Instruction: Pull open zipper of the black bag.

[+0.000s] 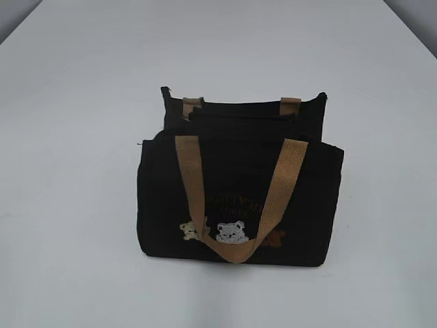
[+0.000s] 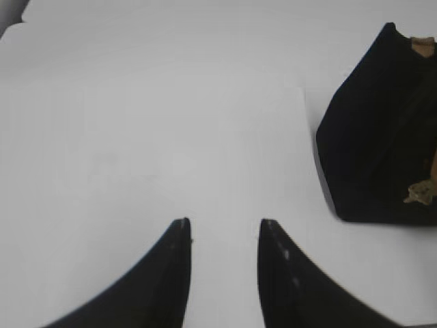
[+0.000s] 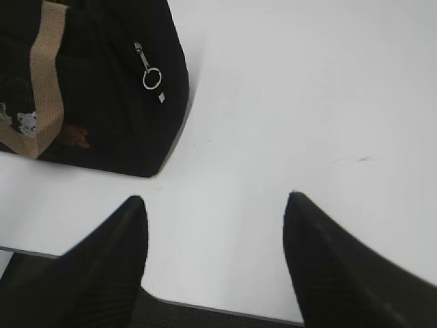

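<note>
Zipper pull (image 3: 151, 72), a small silver clasp and ring, hangs against the bag's (image 1: 239, 198) end wall at the upper left of the right wrist view; take hold there, not on the tan handles (image 1: 235, 198). You'll find the bag at the centre of the exterior view on the white worktop (image 1: 68, 239). It looks soft and light, so expect it to slide or fold unless braced. Your right claw (image 3: 215, 205) is wide apart and empty, near the bag's corner. Your left claw (image 2: 224, 229) is narrower, apart, empty, beside the bag's other end.
</note>
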Motion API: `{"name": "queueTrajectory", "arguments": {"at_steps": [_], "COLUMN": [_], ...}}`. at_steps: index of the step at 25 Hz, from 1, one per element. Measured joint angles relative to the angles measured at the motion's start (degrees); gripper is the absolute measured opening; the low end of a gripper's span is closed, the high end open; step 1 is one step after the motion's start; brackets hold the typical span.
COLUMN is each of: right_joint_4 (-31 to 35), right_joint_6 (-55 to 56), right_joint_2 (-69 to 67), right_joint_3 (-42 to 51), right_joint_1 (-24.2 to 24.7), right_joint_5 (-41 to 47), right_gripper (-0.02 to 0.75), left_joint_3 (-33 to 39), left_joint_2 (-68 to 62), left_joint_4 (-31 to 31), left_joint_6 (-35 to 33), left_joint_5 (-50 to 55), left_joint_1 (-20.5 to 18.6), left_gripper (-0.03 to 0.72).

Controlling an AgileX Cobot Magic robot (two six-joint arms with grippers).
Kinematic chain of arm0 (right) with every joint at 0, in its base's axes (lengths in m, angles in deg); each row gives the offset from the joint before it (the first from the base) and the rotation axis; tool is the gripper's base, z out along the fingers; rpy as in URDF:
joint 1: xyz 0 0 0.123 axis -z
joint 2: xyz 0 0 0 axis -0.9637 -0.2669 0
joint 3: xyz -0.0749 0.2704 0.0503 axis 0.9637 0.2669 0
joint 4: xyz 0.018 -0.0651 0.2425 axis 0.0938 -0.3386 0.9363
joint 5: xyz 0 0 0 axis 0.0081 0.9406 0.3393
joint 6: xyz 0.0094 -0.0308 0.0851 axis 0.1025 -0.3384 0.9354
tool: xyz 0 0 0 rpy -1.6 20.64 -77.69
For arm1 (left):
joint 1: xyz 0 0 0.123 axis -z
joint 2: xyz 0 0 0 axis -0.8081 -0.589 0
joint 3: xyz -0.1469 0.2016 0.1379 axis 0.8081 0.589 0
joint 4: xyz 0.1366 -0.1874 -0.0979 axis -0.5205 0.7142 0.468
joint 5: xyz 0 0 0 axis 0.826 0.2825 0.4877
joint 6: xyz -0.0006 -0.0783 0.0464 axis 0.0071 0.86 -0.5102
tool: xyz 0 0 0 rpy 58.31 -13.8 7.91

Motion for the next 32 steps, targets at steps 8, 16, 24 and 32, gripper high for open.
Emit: {"name": "queueTrajectory", "arguments": {"at_steps": [8, 16, 24, 32], "right_joint_4": [0.06, 0.06, -3.41, -8.9], "right_joint_6": [0.0, 0.0, 0.0, 3.7], "right_joint_2": [0.0, 0.0, 0.0, 0.0], "right_joint_3": [0.0, 0.0, 0.0, 0.0], "right_joint_1": [0.24, 0.24, 0.24, 0.24], "right_joint_5": [-0.2, -0.2, -0.14, -0.14], "right_gripper": [0.485, 0.485, 0.485, 0.485], "left_joint_3": [0.04, 0.04, 0.04, 0.04], "left_joint_2": [0.46, 0.46, 0.46, 0.46], "left_joint_4": [0.05, 0.05, 0.05, 0.05], "left_joint_6": [0.0, 0.0, 0.0, 0.0], "left_joint_5": [-0.06, -0.06, -0.06, -0.06], "left_joint_1": [0.06, 0.06, 0.06, 0.06], "left_gripper": [0.244, 0.239, 0.239, 0.239]}}
